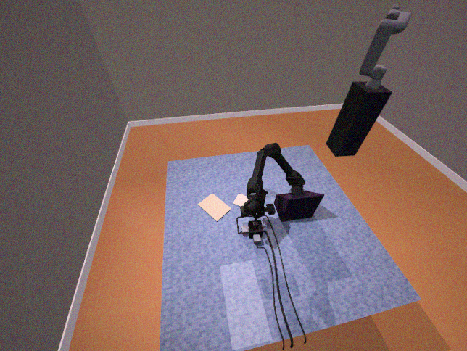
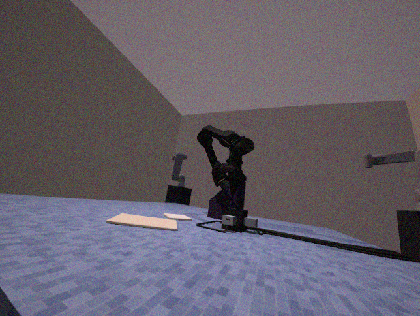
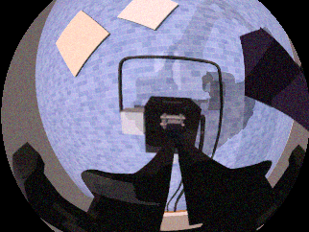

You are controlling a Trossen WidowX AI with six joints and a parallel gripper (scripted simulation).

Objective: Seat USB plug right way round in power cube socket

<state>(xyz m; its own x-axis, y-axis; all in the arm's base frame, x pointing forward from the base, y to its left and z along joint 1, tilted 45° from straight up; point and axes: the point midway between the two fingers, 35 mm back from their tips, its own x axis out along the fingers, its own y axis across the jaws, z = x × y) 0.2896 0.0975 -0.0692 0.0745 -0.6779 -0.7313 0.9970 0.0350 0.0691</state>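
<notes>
The black power cube [image 1: 254, 230] [image 2: 239, 225] [image 3: 157, 140] stands on the blue mat. Pale blocks stick out from its sides, one in the wrist view [image 3: 132, 121]. The pale metallic outline of the top socket [image 3: 166, 119] shows in the wrist view, just beyond the fingertips. My gripper [image 1: 255, 222] [image 2: 232, 205] [image 3: 175, 142] points down right over the cube, nearly closed on the dark USB plug, whose body is mostly hidden by the fingers. How deep the plug sits and which way round it is cannot be told.
Black cables [image 1: 275, 279] [image 2: 325, 241] [image 3: 221, 96] run from the cube; one loops around it. A tan board [image 1: 214, 207] [image 2: 142, 221] [image 3: 82, 43] and a smaller pale one [image 1: 240, 200] [image 2: 177, 217] [image 3: 149, 11] lie nearby. The dark purple arm base [image 1: 298, 205] [image 3: 271, 67] stands close by.
</notes>
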